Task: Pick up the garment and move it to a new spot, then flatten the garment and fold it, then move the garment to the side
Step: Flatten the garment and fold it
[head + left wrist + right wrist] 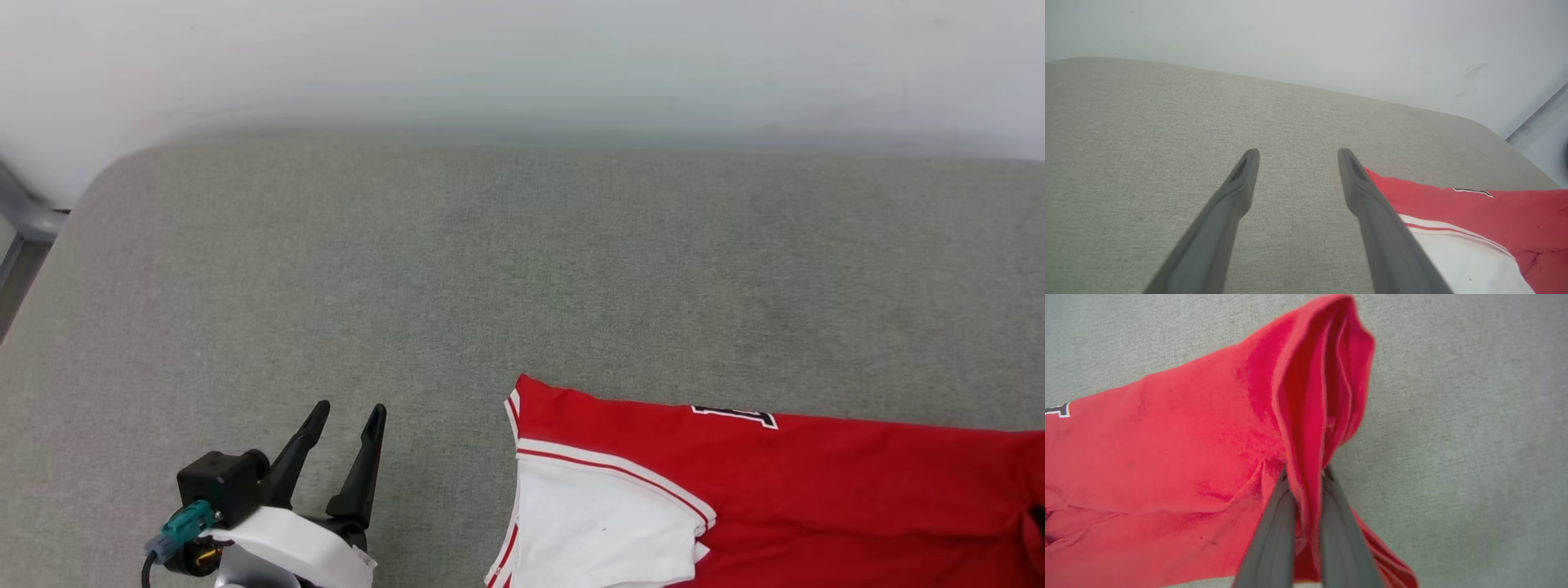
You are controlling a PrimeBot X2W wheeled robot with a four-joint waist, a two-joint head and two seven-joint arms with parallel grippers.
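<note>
We have our right tool (1305,470) pinched tight on a bunched fold of the garment (816,482) — red cloth rises between the two fingers and stands in a ridge beyond their tips, so the grip takes several layers at once rather than one edge. The rest of the jersey lies fairly flat on the grey cloth-covered desk (326,245), at the near right of the head view. A white sleeve with striped trim is turned toward our left side, and a scrap of black-and-white lettering sits at the far edge. Our left tool (349,407) hangs over the desk with its fingers spread wide and nothing between them, beside the sleeve end but apart from it. We judge it is placed there to take that end next. The bare stretch of desk beyond the shirt looks like room enough for a new spot — though a one-sided lift would likely let the sleeve end drag and crumple.
</note>
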